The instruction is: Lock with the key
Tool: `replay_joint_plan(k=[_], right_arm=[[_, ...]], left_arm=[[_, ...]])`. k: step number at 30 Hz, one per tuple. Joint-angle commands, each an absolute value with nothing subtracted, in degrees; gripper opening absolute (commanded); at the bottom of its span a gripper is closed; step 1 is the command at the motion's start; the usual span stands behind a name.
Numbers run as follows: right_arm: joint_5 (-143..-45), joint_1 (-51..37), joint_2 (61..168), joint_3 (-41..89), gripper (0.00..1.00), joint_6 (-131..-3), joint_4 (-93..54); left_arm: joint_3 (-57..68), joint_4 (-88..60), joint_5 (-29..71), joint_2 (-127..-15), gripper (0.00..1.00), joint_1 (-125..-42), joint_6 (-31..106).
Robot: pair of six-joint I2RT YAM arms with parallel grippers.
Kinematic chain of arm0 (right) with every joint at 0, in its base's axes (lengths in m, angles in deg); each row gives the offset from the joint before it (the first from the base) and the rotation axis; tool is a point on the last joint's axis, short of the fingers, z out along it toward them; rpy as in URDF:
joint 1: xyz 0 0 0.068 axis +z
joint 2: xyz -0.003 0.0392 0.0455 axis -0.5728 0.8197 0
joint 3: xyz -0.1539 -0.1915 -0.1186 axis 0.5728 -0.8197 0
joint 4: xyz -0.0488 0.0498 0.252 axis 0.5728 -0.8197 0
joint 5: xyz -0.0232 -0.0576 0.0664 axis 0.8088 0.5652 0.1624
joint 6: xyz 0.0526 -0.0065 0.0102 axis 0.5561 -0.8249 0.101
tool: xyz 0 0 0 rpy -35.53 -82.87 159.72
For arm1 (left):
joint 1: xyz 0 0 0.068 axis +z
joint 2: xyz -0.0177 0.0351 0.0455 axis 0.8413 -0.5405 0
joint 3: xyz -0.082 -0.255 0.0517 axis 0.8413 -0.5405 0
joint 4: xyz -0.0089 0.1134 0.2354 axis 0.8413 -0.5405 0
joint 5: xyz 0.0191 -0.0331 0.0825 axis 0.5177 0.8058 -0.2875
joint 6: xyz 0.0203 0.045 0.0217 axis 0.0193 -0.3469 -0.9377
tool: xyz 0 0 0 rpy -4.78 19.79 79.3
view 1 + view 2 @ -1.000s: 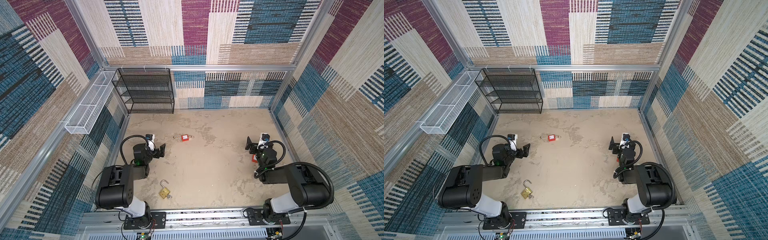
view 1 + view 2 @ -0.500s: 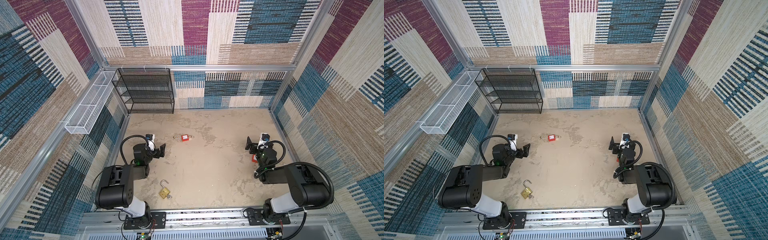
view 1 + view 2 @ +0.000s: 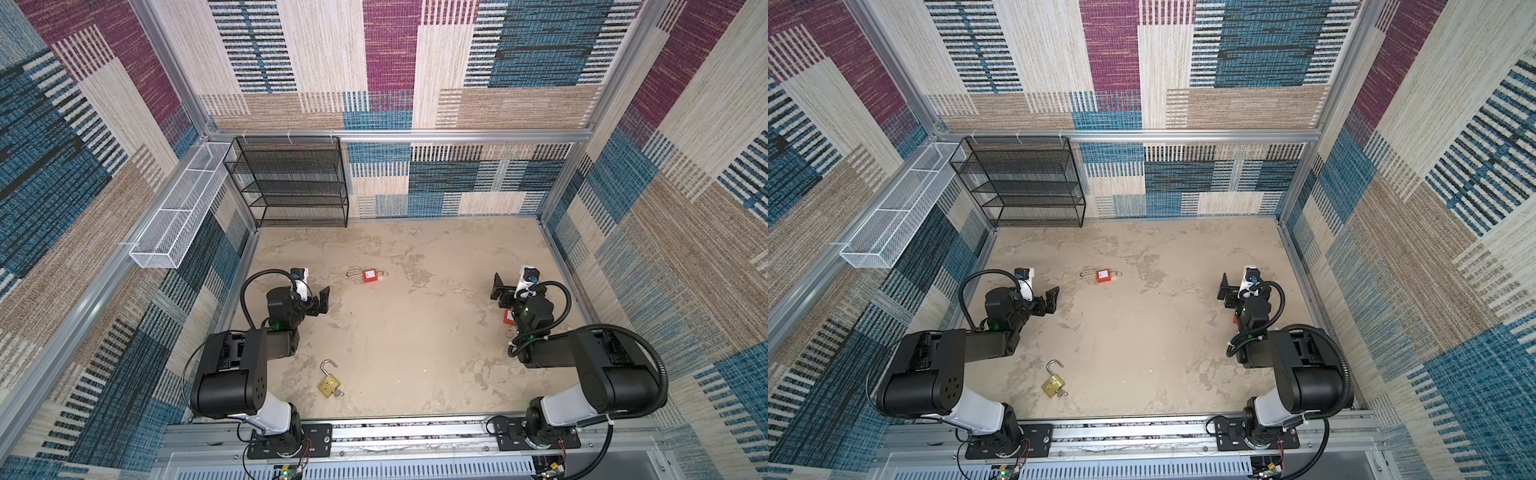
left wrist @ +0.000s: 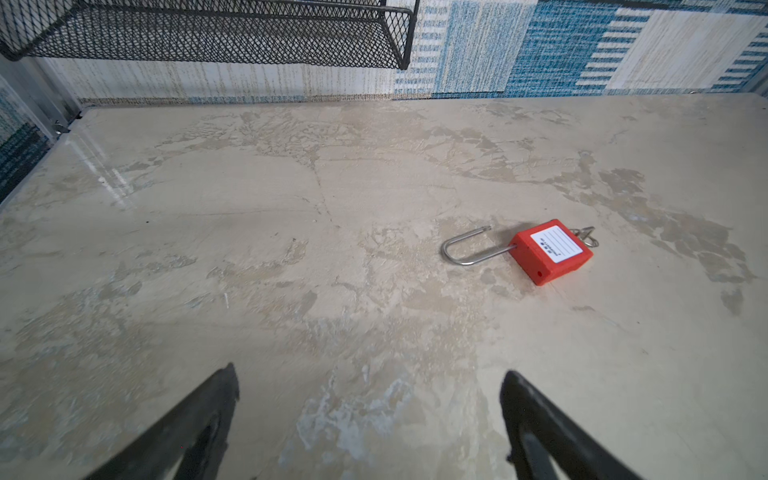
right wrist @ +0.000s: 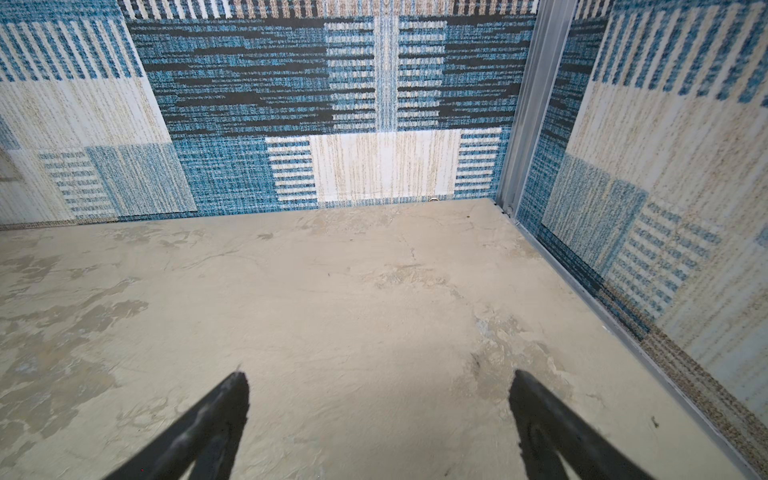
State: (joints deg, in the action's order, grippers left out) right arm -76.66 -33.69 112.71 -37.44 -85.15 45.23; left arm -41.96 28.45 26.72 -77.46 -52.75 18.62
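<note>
Nothing of the locking is done yet, as I judge it: both arms reach out over the counter and no lock is in hand. The left fingers (image 3: 321, 301) stand spread wide and empty above the counter (image 3: 415, 332). The right fingers (image 3: 500, 288) gape the same way with nothing between them. A red padlock (image 4: 550, 251) lies flat toward the far side of the counter, ahead of the left fingers and well apart from them. Its shackle (image 4: 465, 249) has one end out of the body, and what looks like a key (image 4: 586, 237) sits at its foot. A brass padlock (image 3: 329, 384) lies near the front edge with its shackle swung open and a small key (image 3: 340, 393) at its base. Another red lock (image 3: 508, 316) shows partly from under the right arm, and its state cannot be told. What is left is the whole job: take hold of a lock, press its shackle home and turn the key.
</note>
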Motion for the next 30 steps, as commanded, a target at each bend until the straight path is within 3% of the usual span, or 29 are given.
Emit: replay_joint_plan(k=[1, 19, 22, 27, 30], right_arm=[[-76.9, -33.6, 112.7, -37.2, 0.99, -85.0, 46.7], [-76.9, -33.6, 112.7, -37.3, 0.99, -85.0, 46.7], [-76.9, -33.6, 112.5, -37.6, 0.99, -85.0, 47.1], [-76.9, -33.6, 112.4, -37.6, 0.99, -85.2, 47.3], [-79.2, -33.6, 108.6, -30.7, 0.99, -85.8, 31.9]], left_arm=[[-41.7, 28.6, 25.2, -77.4, 0.99, -52.6, 19.5], [-41.6, 27.2, 22.2, -75.4, 0.99, -52.7, 20.3], [-39.8, 20.0, 14.9, -69.8, 0.99, -52.8, 22.9], [-33.2, -4.3, 6.5, -58.3, 0.99, -54.1, 23.2], [-30.2, -15.9, 3.4, -52.5, 1.0, -54.2, 23.5]])
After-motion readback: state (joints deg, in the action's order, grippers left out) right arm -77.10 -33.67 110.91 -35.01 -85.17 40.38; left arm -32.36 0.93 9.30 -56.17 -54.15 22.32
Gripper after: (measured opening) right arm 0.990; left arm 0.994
